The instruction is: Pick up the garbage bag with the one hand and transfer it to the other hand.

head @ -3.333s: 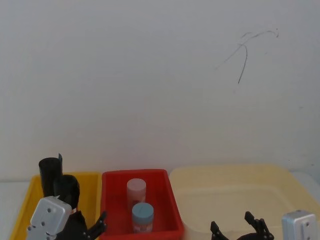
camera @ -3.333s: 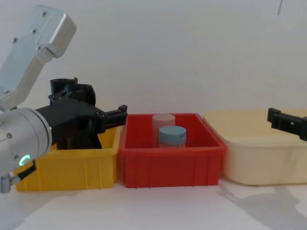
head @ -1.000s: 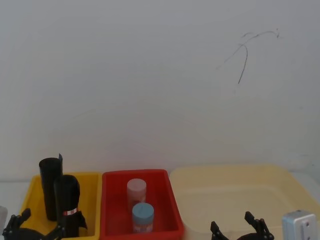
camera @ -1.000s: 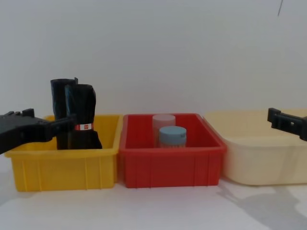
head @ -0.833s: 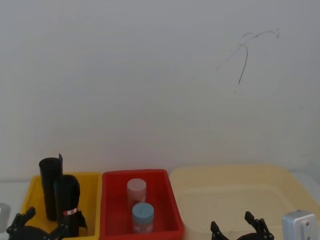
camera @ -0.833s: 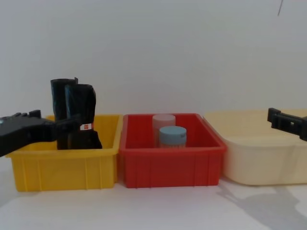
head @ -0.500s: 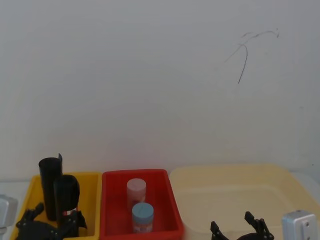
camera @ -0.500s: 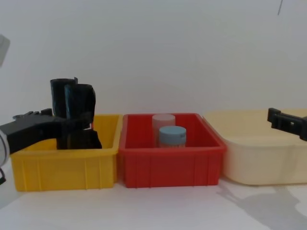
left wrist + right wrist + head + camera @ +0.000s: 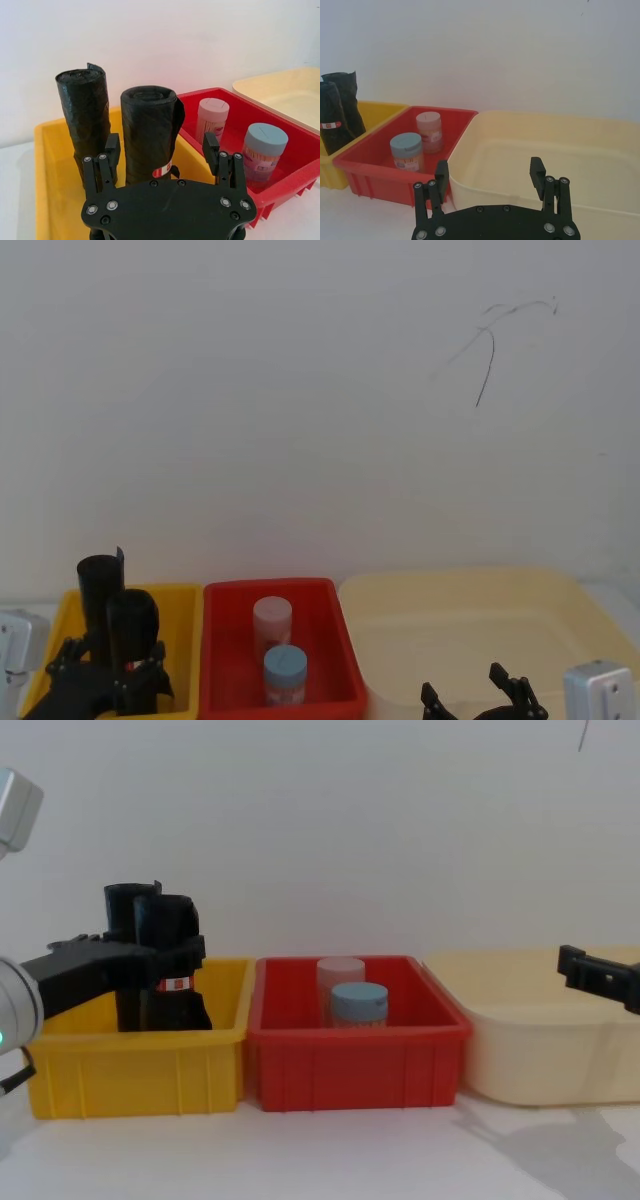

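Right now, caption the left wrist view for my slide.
Open left gripper brackets the upright garbage bag in the yellow bin, plain black roll beside it.

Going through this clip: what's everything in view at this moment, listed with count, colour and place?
garbage bag: 1, black roll with a red-and-white label, upright in the yellow bin
plain roll: 1, black, upright in the same bin, beside and behind the garbage bag
yellow bin: 1, leftmost on the table
red bin: 1, middle
cream bin: 1, rightmost
jars: 2 in the red bin, one with a pale pink lid, one with a grey-blue lid
table: 1, white
wall mark: 1, dark scribble, upper right
left gripper: black, open, fingers either side of the garbage bag
right gripper: black, open, parked by the cream bin
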